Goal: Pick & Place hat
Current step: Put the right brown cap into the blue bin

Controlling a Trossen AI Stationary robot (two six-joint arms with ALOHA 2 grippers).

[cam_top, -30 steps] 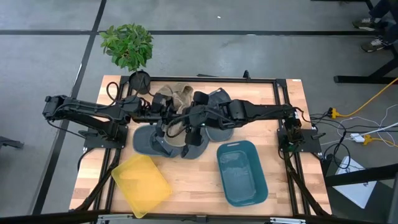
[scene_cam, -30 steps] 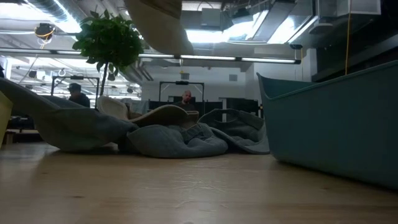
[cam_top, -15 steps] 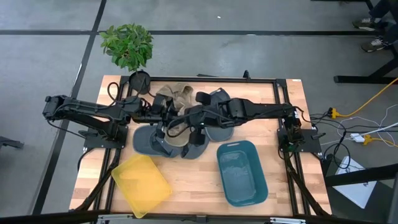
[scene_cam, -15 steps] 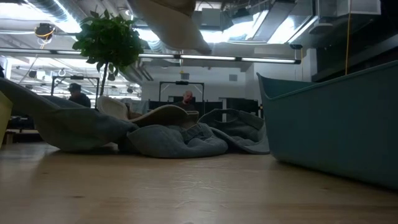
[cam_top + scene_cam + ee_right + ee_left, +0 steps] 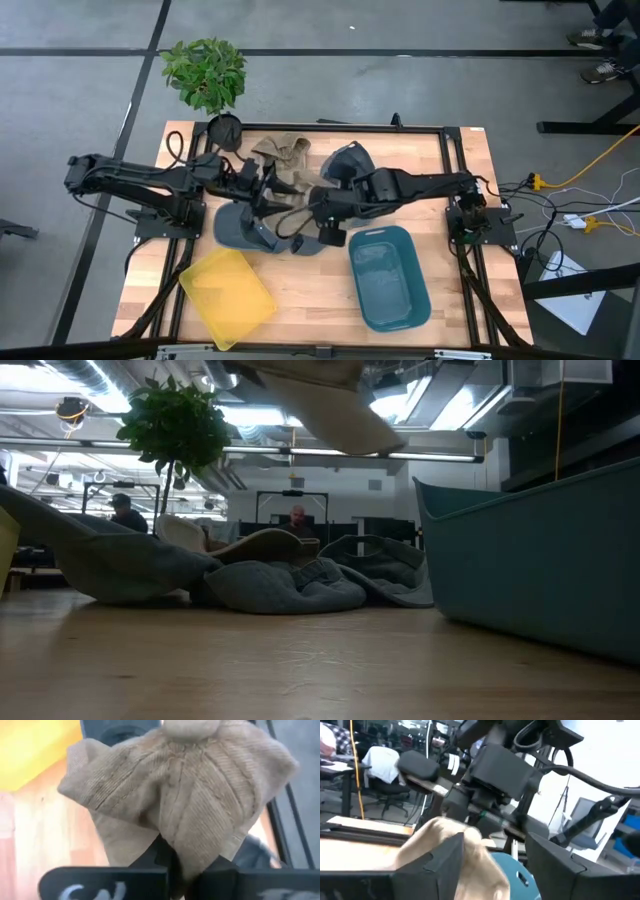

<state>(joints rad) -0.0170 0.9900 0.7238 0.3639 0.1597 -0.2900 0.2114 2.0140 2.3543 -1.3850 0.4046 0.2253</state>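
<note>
A tan ribbed hat [image 5: 185, 785] is held up in the air by my right gripper [image 5: 172, 870], which is shut on it above the middle of the table [image 5: 318, 220]. The hat's underside shows at the top of the low view [image 5: 320, 400]. My left gripper [image 5: 495, 865] is open at the hat's left [image 5: 282, 190]. The hat shows between its fingers [image 5: 450, 845]. Another tan hat [image 5: 283, 150] and dark hats [image 5: 240, 225] lie on the table. My right gripper pinches a bunched fold of the tan hat's cloth [image 5: 187, 852] between its two fingers. The hat spreads out beyond the fingertips and is lifted clear of the table. My left gripper: I cannot tell whether its finger [image 5: 440, 865] touches the hat.
A teal bin [image 5: 388, 275] stands at the near right, right of the held hat. A yellow bin [image 5: 228, 295] stands at the near left. A dark hat [image 5: 350, 160] lies toward the far edge. A potted plant [image 5: 205, 70] stands beyond the far left corner. People sit in the room behind.
My right gripper has carried the tan hat toward the table's right and near edge, toward the teal bin, away from my left gripper. In the low view the hat has shifted right while staying high above the table.
</note>
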